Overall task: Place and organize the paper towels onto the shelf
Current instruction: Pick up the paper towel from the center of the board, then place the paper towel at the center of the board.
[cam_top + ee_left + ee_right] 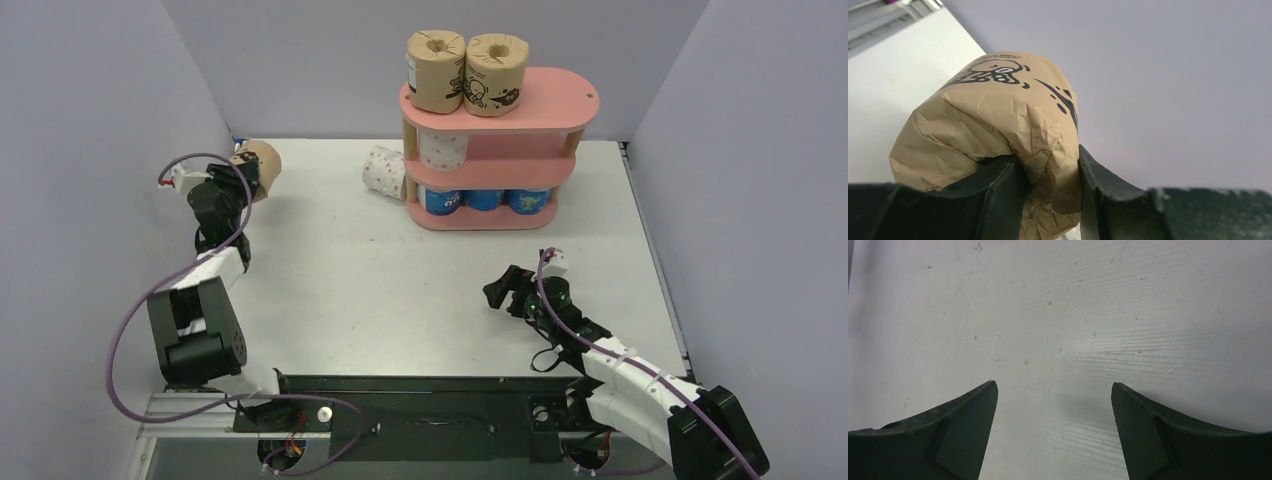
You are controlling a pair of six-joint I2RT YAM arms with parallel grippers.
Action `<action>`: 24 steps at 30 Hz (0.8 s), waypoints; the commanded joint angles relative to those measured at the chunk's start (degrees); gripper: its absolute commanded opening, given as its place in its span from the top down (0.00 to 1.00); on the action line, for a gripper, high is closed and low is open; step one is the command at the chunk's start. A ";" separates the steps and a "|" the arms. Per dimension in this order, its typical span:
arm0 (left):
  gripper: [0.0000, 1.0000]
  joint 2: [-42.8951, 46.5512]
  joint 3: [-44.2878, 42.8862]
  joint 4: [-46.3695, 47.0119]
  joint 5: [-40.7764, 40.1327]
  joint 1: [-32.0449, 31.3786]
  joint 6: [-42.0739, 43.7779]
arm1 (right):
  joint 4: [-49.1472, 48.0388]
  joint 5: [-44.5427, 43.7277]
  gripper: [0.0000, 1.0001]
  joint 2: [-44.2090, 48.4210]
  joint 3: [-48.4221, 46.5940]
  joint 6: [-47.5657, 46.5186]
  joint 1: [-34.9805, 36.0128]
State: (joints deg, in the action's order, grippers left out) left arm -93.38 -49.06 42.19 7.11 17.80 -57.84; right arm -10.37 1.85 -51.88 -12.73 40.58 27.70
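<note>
**Brown roll in my left grip, right fingers free**

Nearest, my right gripper [1054, 384] hangs low over the table [350, 270], fingers spread wide and holding nothing. Farther out by the left wall, my left gripper [1047, 152] clamps a brown roll [998, 115]. At the back, the shelf [560, 95] carries a brown pair [436, 70] on top, one dotted white roll [443, 148] on the middle tier and three blue rolls [482, 199] on the bottom. A second white roll [383, 170] lies on the table just beside its left end.

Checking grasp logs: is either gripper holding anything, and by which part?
Left gripper pinches a brown roll by its crumpled end wrap. Right gripper open, empty.
</note>
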 commanded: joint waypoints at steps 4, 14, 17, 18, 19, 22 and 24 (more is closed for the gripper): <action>0.67 26.98 3.11 -24.81 -5.09 -17.34 17.02 | -3.71 3.57 0.21 -0.94 -1.22 2.61 0.03; 0.67 44.45 -4.15 -61.77 -20.66 -57.19 31.94 | 7.94 -1.18 0.19 2.79 -6.36 -0.84 1.16; 0.67 42.43 -5.70 -64.91 -27.43 -68.88 32.10 | 12.03 -3.26 0.19 2.76 -8.02 -1.78 1.40; 0.67 40.19 -6.31 -65.87 -30.45 -74.32 32.31 | 13.00 -3.78 0.19 2.82 -8.37 -1.84 1.50; 0.67 38.80 -7.94 -66.38 -31.62 -79.02 33.18 | 15.03 -4.90 0.19 2.91 -9.11 -1.80 1.61; 0.67 30.13 -11.44 -68.46 -35.65 -85.66 36.45 | 19.07 -8.06 0.19 4.40 -10.42 -0.78 1.82; 0.67 25.35 -13.75 -68.79 -36.26 -88.14 38.03 | 21.88 -10.36 0.19 5.86 -11.26 0.15 1.90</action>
State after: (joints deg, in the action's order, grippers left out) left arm -60.97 -56.82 -23.97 -21.39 -66.04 -25.32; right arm 4.91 -1.98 -49.06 -20.56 40.10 28.99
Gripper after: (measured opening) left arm 0.338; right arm 0.806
